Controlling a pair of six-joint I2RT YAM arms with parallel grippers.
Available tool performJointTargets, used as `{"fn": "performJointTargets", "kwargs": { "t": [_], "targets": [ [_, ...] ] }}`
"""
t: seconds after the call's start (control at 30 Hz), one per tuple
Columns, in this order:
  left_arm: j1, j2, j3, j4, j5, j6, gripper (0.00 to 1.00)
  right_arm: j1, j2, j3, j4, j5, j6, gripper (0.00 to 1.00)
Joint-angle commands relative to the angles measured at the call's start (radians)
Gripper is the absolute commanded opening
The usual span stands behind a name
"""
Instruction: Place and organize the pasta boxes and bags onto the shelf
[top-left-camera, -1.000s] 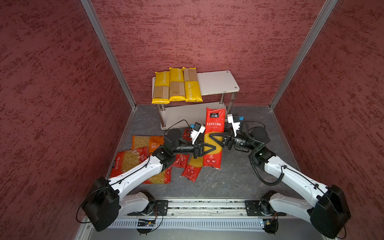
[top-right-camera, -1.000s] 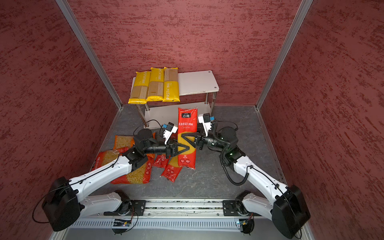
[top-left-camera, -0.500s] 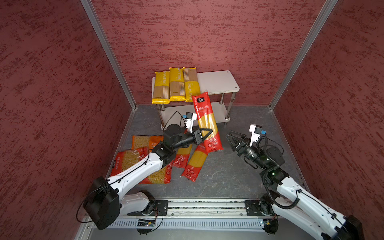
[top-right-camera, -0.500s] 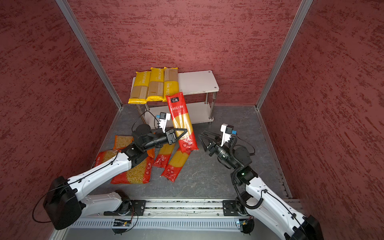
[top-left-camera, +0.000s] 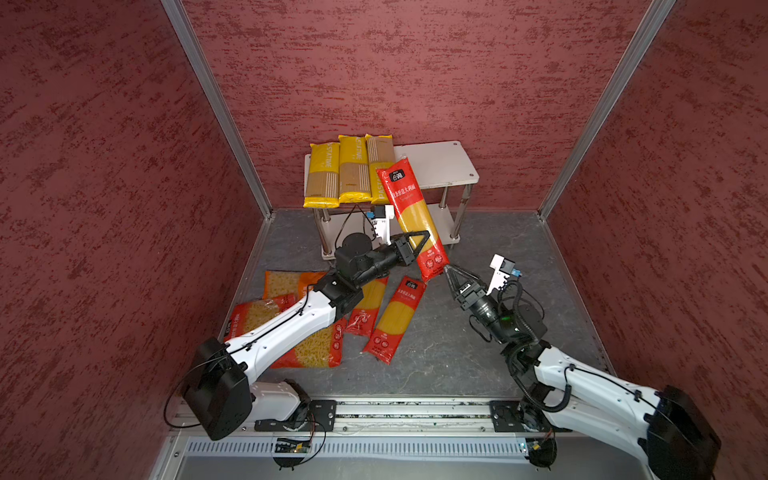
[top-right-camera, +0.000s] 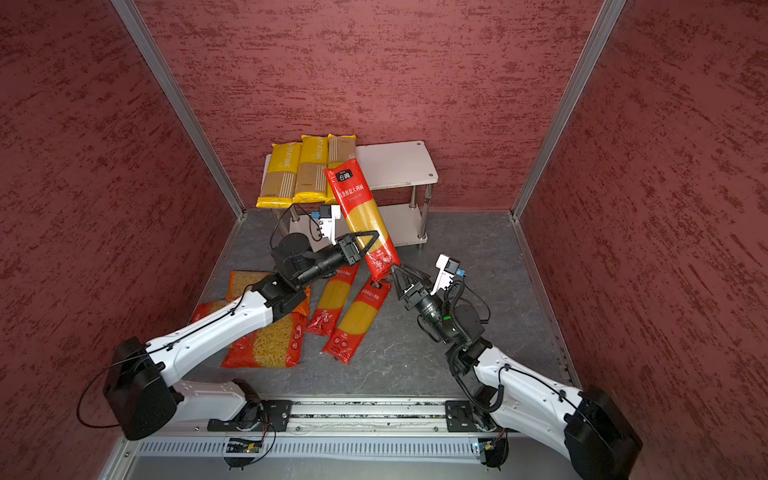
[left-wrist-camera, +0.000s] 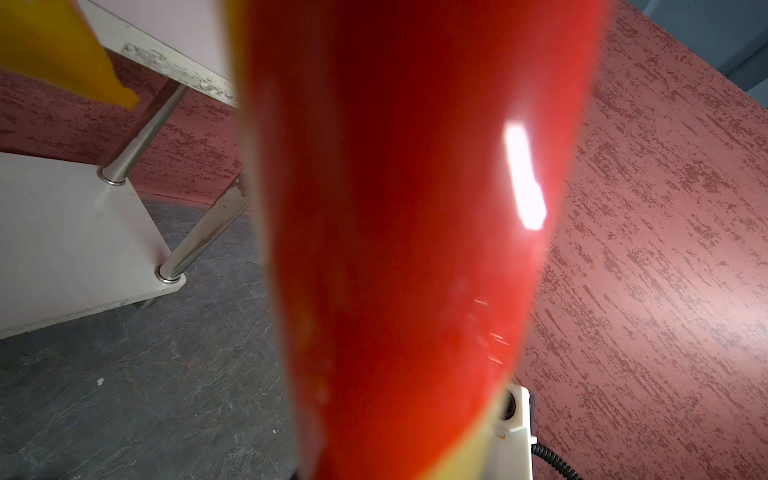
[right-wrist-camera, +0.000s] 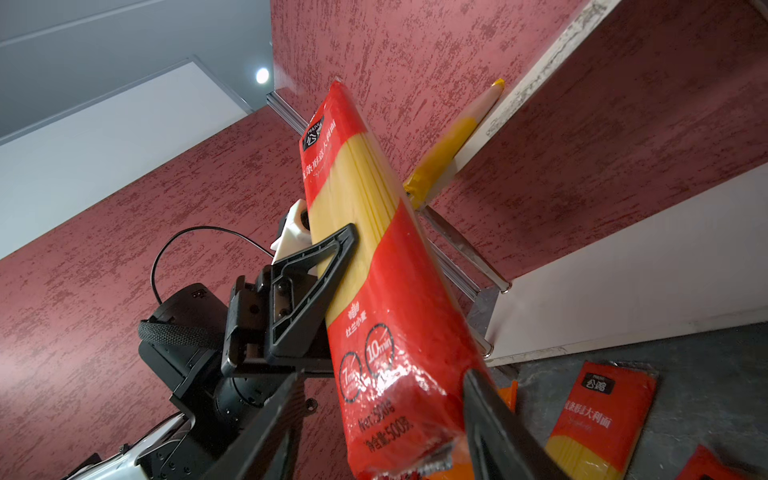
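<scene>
The left end effector (top-left-camera: 424, 240) has raised the red spaghetti bag (top-left-camera: 409, 208) and clamps it above its lower end. The right end effector (top-left-camera: 453, 272) has let go and stands spread around the bottom end. The bag's long axis is steep, and its top end leans toward the upper board of the shelf (top-left-camera: 440, 166).

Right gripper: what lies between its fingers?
The bottom end of the red spaghetti bag, held higher up by the left gripper; the right wrist view shows it.
</scene>
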Motion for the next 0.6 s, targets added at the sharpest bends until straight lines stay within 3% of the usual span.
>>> {"fn": "performJointTargets", "kwargs": {
  "t": [0.0,0.13,0.23,0.57],
  "targets": [
    [-0.018,-0.046,0.051,0.152,-0.021,0.011,0.0,0.028,-0.019,-0.031,0.027,0.088,0.104,0.62],
    [0.011,-0.069,0.047,0.132,-0.024,0.024,0.0,0.028,-0.112,-0.08,-0.099,0.184,0.104,0.64],
    [0.005,-0.057,0.054,0.142,-0.023,0.025,0.0,0.028,-0.135,-0.085,-0.122,0.167,0.094,0.65],
    [-0.047,0.004,0.066,0.246,-0.037,-0.064,0.0,0.042,0.067,-0.028,0.192,0.043,0.111,0.71]
  ]
}}
